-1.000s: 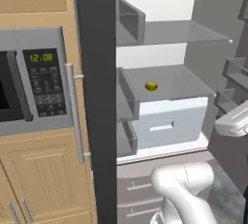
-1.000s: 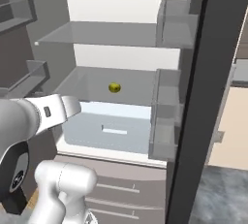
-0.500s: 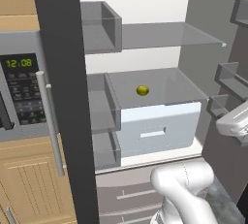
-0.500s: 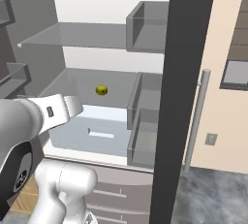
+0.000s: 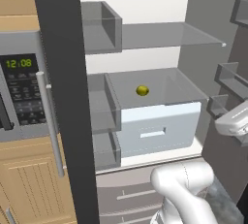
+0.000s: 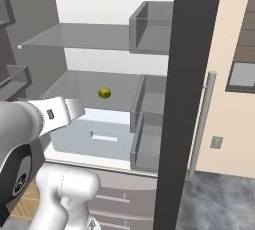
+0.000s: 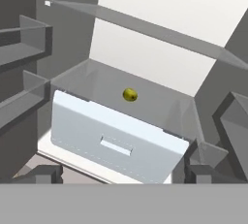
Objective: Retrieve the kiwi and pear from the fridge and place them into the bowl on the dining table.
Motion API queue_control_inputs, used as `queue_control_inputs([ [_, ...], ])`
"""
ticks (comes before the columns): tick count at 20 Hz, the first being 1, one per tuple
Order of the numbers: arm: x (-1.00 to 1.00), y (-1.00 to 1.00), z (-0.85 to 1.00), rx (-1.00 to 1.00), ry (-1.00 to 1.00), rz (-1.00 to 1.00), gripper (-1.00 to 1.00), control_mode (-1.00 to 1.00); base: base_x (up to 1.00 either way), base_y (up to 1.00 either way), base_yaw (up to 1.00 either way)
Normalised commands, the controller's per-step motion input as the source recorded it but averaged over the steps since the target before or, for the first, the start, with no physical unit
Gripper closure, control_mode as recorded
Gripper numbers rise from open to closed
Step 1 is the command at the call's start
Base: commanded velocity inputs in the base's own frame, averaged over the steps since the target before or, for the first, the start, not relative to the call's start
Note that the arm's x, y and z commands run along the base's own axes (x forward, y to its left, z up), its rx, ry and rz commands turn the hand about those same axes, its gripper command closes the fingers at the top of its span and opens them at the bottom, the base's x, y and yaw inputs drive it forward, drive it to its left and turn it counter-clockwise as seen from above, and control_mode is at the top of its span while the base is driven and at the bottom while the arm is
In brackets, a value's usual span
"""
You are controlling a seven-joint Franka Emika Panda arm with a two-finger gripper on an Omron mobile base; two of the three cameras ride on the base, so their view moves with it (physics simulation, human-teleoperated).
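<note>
Hand view: fridge (image 7: 145, 39) open w/ small yellow-green fruit (image 7: 129, 94) on shelf above pale drawer (image 7: 116, 143); claw (image 7: 123, 173) wide, empty.

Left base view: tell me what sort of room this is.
Most likely a home kitchen. An open fridge with clear shelves and a pale drawer stands beside a built-in microwave set in light wood cabinets.
</note>
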Motion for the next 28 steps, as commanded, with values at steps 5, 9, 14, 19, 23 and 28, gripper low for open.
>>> queue_control_inputs([
  [5,0.35,0.20,-0.01,0.00,0.07,-0.07,-1.00,-1.00,0.00,0.00,0.00],
  [9,0.41,0.18,-0.02,0.00,0.06,-0.12,-1.00,-1.00,0.00,0.00,0.00],
  [14,0.45,0.02,-0.17,0.06,0.07,-0.12,-1.00,-1.00,0.00,0.00,0.00],
  [19,0.42,0.00,-0.44,0.16,0.00,-0.14,-1.00,-1.00,0.00,0.00,0.00],
  [23,0.39,0.00,-0.45,0.20,0.00,-0.18,-1.00,-1.00,0.00,0.00,0.00],
  [28,0.42,0.00,-0.21,0.18,0.04,-0.08,-1.00,-1.00,0.00,0.00,0.00],
])
